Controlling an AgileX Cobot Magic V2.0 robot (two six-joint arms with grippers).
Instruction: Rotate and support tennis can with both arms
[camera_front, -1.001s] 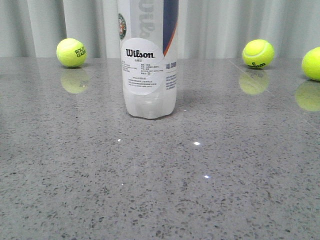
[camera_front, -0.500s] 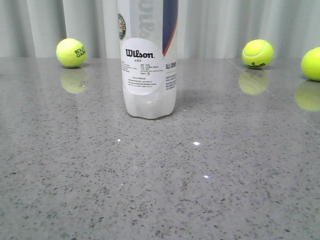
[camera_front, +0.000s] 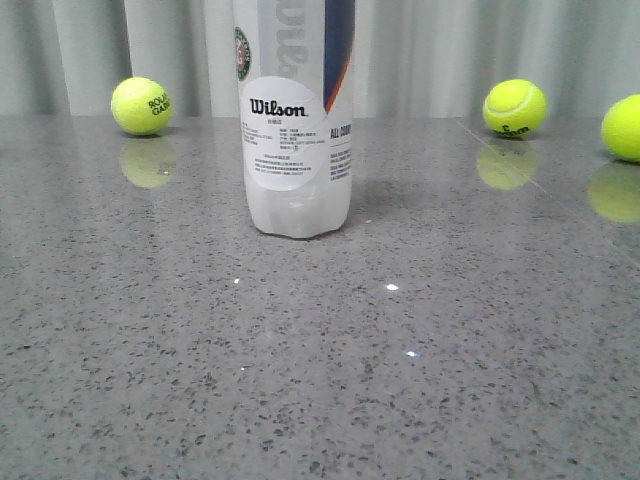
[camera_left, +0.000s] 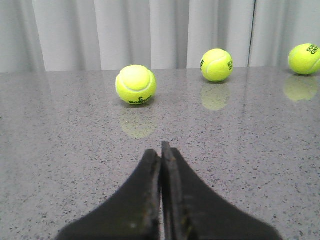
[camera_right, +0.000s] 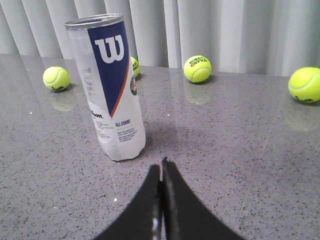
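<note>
Standing upright on polished grey speckled table (camera_front: 420, 400): tennis can (camera_front: 293, 130), nothing touching it. Sitting behind can near pale pleated curtain (camera_front: 450, 50): yellow balls, one left (camera_front: 140, 105), two right (camera_front: 514, 108), reflecting in tabletop. Left gripper (camera_left: 161, 150) pinching closed, empty. Right gripper (camera_right: 161, 167) closed too, hovering well away from can.

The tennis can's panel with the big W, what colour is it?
Navy blue with a white W, on the tennis can; clearest in the right wrist view.
</note>
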